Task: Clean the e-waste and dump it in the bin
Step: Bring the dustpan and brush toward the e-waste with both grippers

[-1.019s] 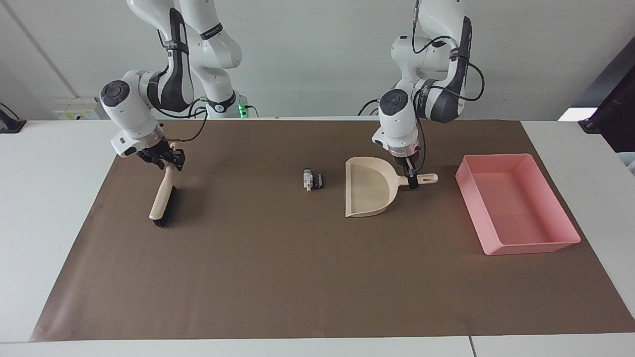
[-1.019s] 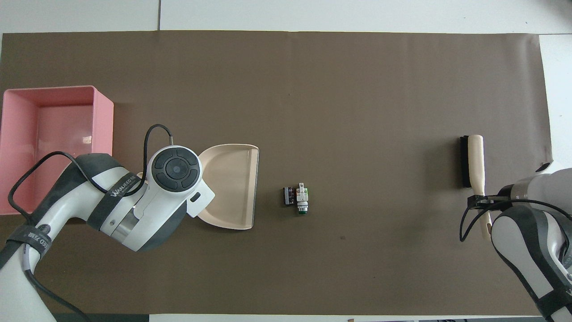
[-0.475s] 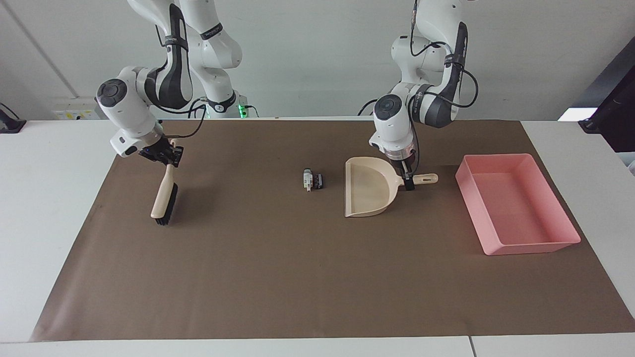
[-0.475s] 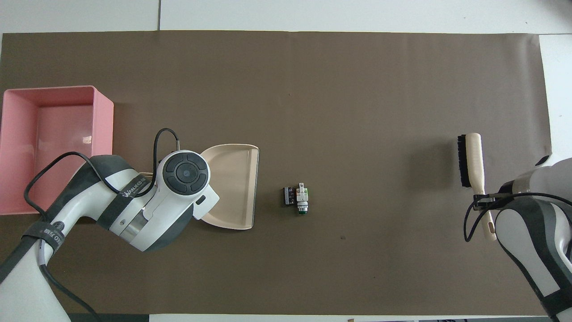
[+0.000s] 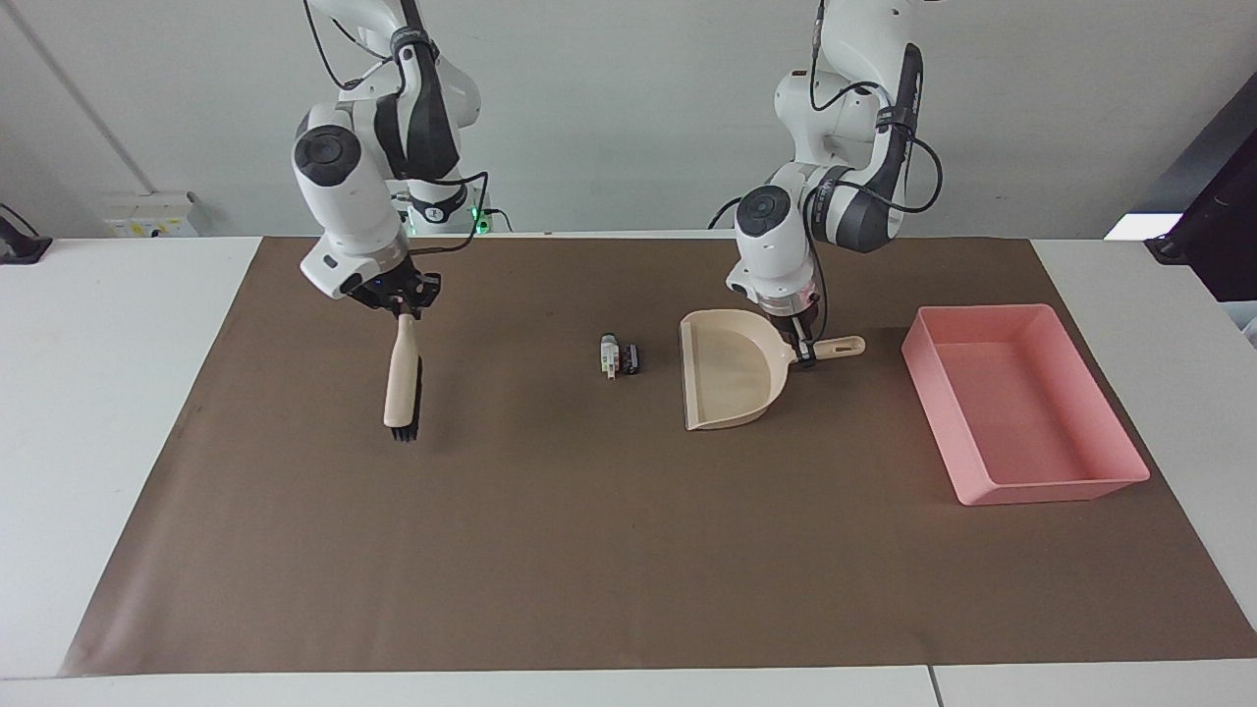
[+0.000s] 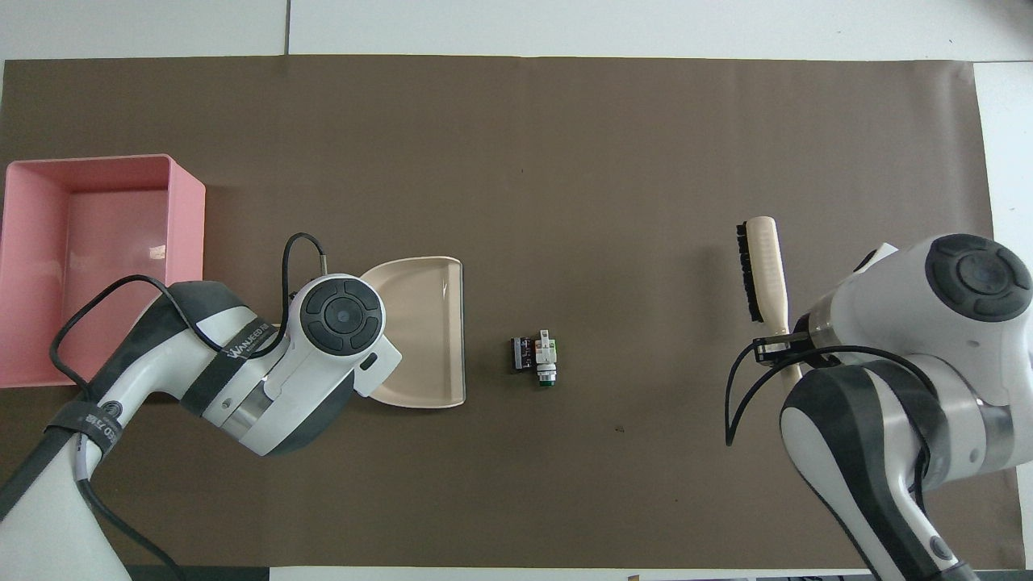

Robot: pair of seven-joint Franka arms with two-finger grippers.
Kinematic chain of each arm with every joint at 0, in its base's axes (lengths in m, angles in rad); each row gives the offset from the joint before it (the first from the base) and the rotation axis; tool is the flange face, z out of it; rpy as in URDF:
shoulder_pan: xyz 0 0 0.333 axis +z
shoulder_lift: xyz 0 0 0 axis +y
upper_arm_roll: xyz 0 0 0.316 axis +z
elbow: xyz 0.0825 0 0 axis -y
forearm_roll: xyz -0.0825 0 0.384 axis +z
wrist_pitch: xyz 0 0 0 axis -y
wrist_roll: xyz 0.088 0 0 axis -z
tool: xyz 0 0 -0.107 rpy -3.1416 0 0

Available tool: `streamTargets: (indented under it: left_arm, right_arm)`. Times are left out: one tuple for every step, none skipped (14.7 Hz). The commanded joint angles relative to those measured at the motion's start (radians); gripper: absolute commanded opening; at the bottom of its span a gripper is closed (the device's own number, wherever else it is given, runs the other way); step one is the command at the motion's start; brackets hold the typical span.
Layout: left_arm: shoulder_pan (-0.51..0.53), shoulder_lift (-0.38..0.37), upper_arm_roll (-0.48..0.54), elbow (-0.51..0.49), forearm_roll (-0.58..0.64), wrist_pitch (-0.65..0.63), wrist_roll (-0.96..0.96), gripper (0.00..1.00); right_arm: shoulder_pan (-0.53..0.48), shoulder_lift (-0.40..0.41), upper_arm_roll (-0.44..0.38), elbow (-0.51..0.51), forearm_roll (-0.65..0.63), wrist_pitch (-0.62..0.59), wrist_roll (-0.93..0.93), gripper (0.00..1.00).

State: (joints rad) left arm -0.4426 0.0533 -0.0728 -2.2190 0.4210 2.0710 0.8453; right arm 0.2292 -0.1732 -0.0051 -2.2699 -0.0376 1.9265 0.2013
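Observation:
The e-waste lies mid-mat: a whitish-grey cylinder (image 5: 609, 354) (image 6: 546, 357) with a green end, touching a small black piece (image 5: 631, 357) (image 6: 520, 353). Beside it, toward the left arm's end, sits the beige dustpan (image 5: 729, 378) (image 6: 420, 339), mouth facing the e-waste. My left gripper (image 5: 802, 351) is closing on its handle; in the overhead view the wrist hides that grip. The pink bin (image 5: 1065, 483) (image 6: 187, 218) stands past the dustpan. My right gripper (image 5: 403, 310) (image 6: 787, 345) is shut on the handle of a beige brush (image 5: 401, 378) (image 6: 764, 266) with black bristles, which is held roughly level over the mat.
A brown mat (image 5: 589, 550) (image 6: 565, 145) covers most of the white table (image 5: 108, 393). The bin holds nothing I can make out. Open mat lies between the brush and the e-waste.
My right arm has carried the brush off the mat and toward the e-waste. My left gripper is closing on the dustpan handle, and the dustpan has shifted slightly.

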Motion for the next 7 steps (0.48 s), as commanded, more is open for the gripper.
streamTargets:
  left_arm:
    - [-0.013,-0.013,0.008,0.022,0.021,-0.008,-0.040,0.00]
    - [-0.011,-0.010,0.008,0.056,0.021,-0.043,-0.031,0.00]
    - [-0.008,-0.006,0.008,0.093,0.021,-0.080,-0.019,0.00]
    - [-0.007,-0.006,0.008,0.107,0.021,-0.086,-0.002,0.00]
    - [-0.014,-0.004,0.008,0.108,0.021,-0.091,0.003,0.00]
    - [-0.016,-0.006,0.007,0.107,0.016,-0.100,0.001,0.00]
    - [-0.018,-0.006,0.005,0.107,0.010,-0.123,0.001,0.00]
  right_arm:
    - [0.119,-0.006,-0.004,0.004,0.013,-0.023,0.163,0.00]
    - [0.175,-0.002,-0.004,0.004,0.013,-0.020,0.211,0.00]
    - [0.218,0.007,-0.004,0.004,0.013,-0.009,0.254,0.00]
    - [0.263,0.021,-0.003,0.004,0.016,0.000,0.298,0.00]
    - [0.307,0.027,-0.001,0.004,0.016,0.008,0.325,0.00]
    - [0.344,0.044,-0.001,0.004,0.022,0.012,0.340,0.00]
    - [0.366,0.055,-0.001,0.004,0.048,0.025,0.345,0.00]
